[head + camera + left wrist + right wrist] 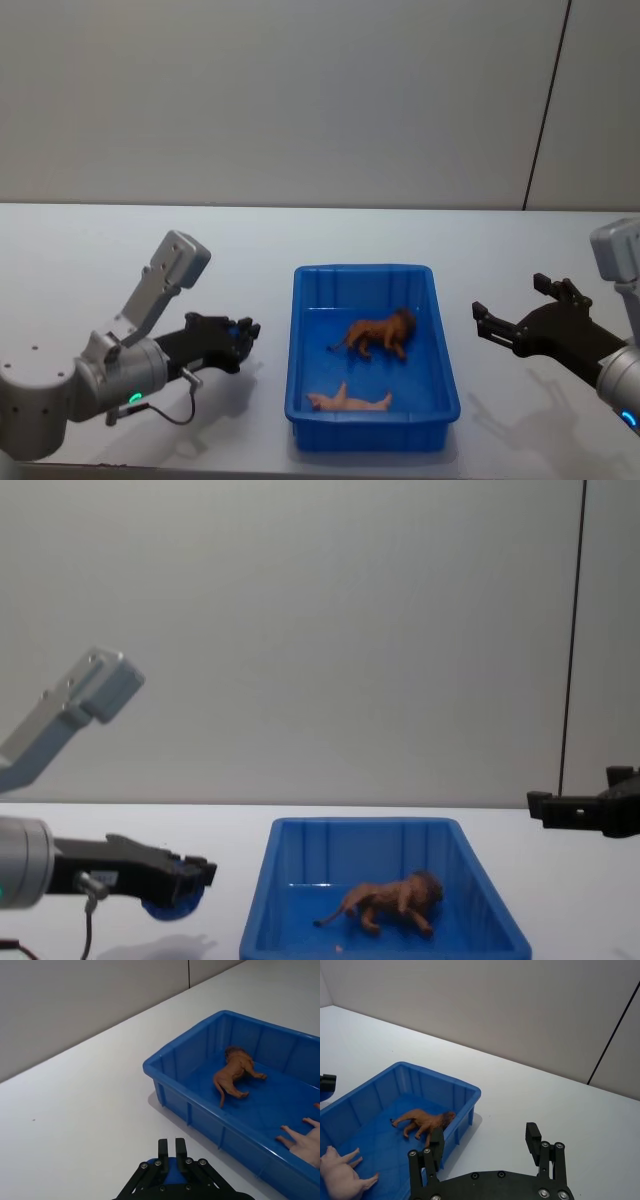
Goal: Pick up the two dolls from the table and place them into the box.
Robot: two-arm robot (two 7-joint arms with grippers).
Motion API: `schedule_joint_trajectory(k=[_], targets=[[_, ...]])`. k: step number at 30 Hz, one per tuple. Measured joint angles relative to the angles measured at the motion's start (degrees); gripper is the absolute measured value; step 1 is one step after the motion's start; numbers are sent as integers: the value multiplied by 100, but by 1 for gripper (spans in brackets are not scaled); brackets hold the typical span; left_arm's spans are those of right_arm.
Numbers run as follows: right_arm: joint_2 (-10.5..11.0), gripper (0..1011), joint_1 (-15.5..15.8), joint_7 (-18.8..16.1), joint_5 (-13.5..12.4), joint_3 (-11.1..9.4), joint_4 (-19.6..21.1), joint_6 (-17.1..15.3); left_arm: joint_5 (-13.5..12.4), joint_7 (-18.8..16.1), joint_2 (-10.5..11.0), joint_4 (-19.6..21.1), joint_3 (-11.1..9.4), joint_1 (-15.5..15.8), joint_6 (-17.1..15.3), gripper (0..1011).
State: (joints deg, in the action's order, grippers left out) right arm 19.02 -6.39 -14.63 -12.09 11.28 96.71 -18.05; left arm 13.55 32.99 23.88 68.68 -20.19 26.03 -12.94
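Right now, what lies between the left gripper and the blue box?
Bare white table, seen in the head view: nothing sits between the left gripper and the blue box.

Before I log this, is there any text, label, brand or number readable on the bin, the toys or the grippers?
None can be read.
Blue bin: plain walls and rim, no label.
Lion and pink animal, both inside the bin: no markings.
Left gripper, shut beside the bin, and right gripper, open on the other side: screws, and a small label on the left one, too blurred to read.
Table and wall: bare of signs.
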Motion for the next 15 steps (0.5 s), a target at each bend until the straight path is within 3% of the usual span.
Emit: schedule_joint_trajectory(k=[9,15], targets=[[0,1001,0,0,0,0,0,0,-253,-29,-8,181,41,183,-62,55],[0,1001,0,0,0,0,0,0,-352,129,-145,-30,10,444,146,55]])
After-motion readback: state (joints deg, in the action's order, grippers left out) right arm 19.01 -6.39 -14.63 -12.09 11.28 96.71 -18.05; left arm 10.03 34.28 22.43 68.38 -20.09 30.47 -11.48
